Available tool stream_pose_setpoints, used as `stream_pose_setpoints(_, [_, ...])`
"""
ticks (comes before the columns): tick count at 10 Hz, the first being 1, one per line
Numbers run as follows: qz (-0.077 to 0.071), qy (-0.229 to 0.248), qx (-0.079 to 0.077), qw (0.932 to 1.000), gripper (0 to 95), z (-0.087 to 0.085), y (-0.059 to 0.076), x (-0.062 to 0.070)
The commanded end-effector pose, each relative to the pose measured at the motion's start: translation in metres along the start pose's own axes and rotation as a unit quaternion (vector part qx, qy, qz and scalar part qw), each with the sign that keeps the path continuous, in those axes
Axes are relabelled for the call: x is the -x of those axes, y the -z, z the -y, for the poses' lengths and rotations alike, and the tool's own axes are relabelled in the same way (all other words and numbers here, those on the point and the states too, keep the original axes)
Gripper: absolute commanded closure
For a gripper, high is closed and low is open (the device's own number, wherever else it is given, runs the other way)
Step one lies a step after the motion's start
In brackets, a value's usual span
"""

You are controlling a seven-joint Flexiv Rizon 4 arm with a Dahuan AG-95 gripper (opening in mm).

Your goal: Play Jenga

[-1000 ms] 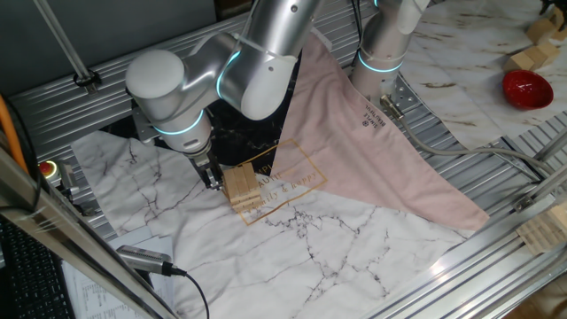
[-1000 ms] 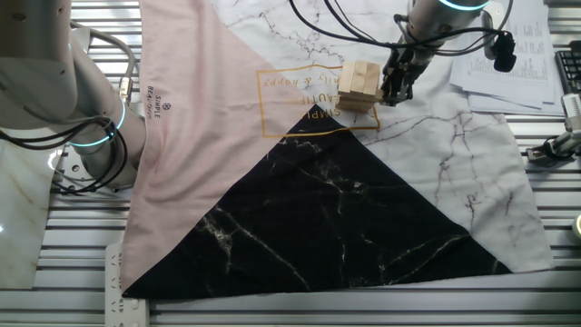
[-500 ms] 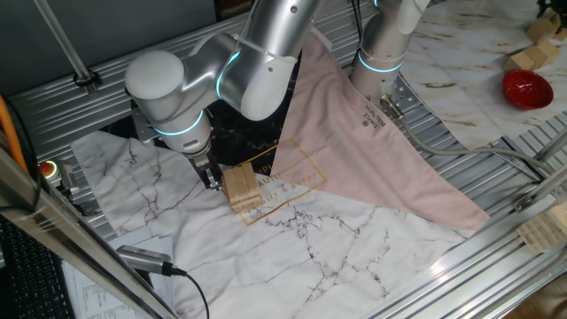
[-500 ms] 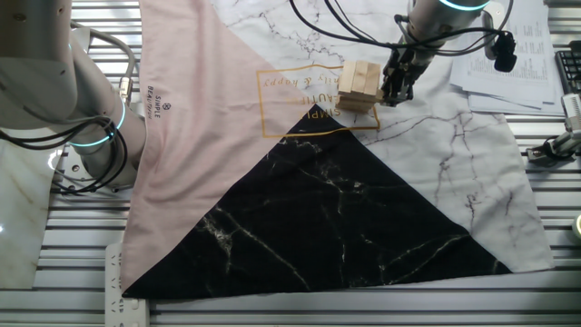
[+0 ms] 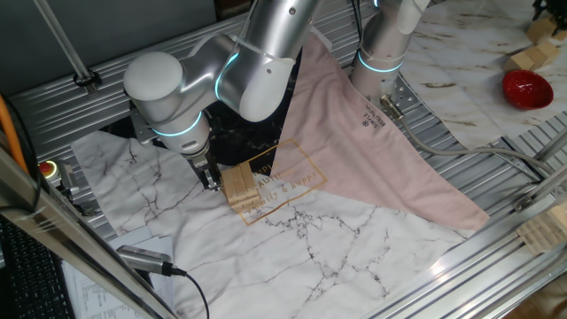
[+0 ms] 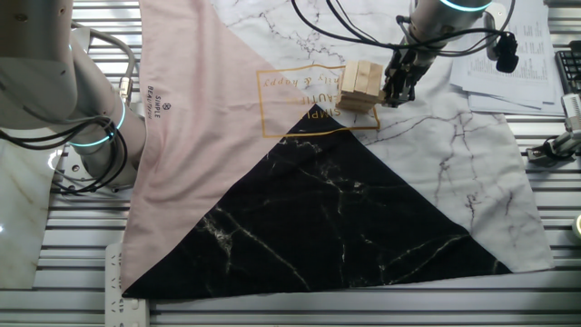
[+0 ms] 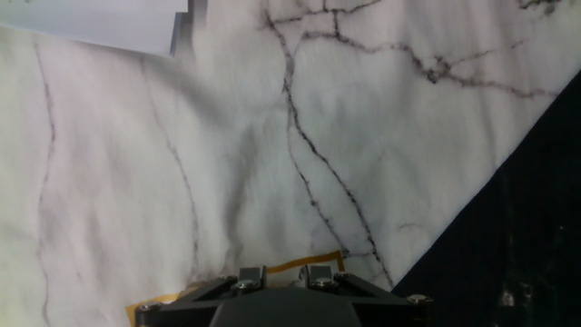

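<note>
Jenga (image 5: pixel 240 187) tower sits left of centre on the marble-print cloth (image 5: pixel 337 248), at the gold-outlined logo; gripper (image 5: pixel 210 176) low and right against its left side. Fingers close together; grip state: can't tell.

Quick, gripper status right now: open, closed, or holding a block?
Gripper: right beside the Jenga tower, fingers close together; open or shut cannot be told, nor whether it grips a block.
</note>
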State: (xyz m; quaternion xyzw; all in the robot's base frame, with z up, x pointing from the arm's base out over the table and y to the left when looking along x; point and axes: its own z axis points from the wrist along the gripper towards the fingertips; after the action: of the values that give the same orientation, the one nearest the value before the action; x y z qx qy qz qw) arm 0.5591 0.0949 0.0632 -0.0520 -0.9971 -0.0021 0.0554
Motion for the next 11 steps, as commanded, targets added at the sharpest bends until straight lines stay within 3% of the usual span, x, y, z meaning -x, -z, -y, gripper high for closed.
stream_pose_setpoints(1, [0.001,-0.001,-0.001,1.0000,95.0,0.0009,-0.0041,-0.0001])
stream_pose_setpoints(11, [0.002,-0.003,-0.001,1.0000,95.0,0.0040,-0.0030,-0.0005])
